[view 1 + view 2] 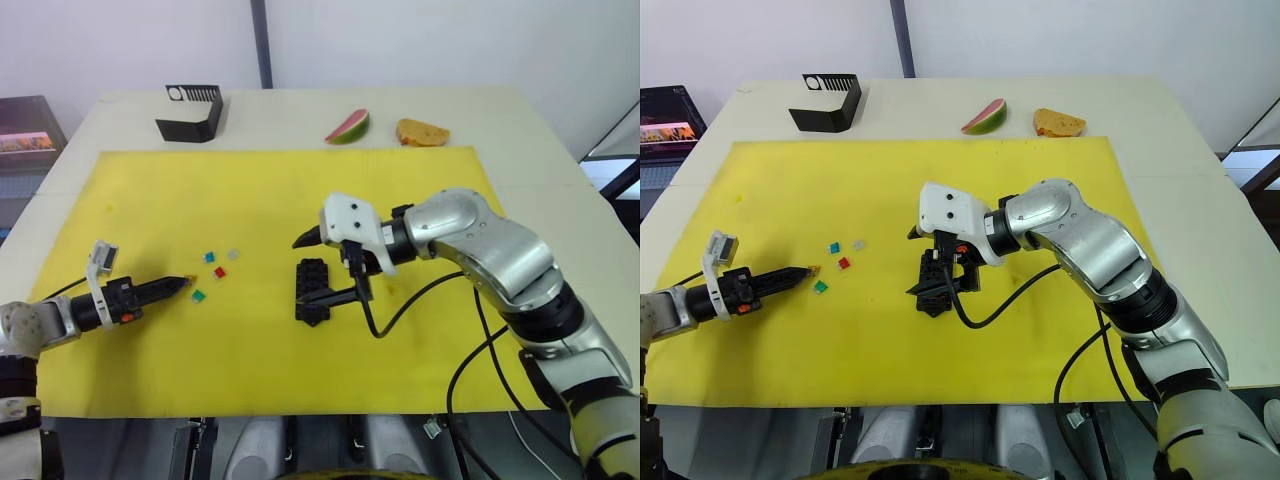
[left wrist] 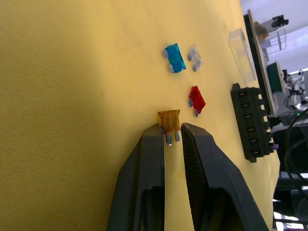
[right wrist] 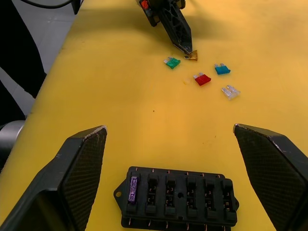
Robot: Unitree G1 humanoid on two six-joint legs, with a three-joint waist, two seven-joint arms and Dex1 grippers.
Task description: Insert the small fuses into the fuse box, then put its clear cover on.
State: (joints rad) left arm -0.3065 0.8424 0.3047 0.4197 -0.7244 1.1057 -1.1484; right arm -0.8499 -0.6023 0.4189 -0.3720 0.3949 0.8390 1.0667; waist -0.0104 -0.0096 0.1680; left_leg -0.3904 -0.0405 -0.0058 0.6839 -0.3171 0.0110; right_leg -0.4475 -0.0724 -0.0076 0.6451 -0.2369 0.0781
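Note:
The black fuse box (image 1: pixel 312 278) lies mid-mat with a purple fuse (image 3: pixel 134 187) seated in an end slot. My right gripper (image 3: pixel 169 129) hovers over it, open wide, one finger on either side of the box. To the left on the mat lie the teal (image 1: pixel 209 257), pale grey (image 1: pixel 233 254), red (image 1: pixel 219 272) and green (image 1: pixel 198 295) fuses. My left gripper (image 2: pixel 172 129) is low on the mat, shut on the metal blades of the orange fuse (image 2: pixel 168 119). The clear cover (image 2: pixel 242 55) lies flat on the mat beside the fuse box.
A yellow mat (image 1: pixel 300 190) covers the table. At the back stand a black bent bracket (image 1: pixel 192 112), a watermelon slice (image 1: pixel 348 127) and a piece of bread (image 1: pixel 422 132). A black cable (image 1: pixel 400 305) loops from my right arm over the mat.

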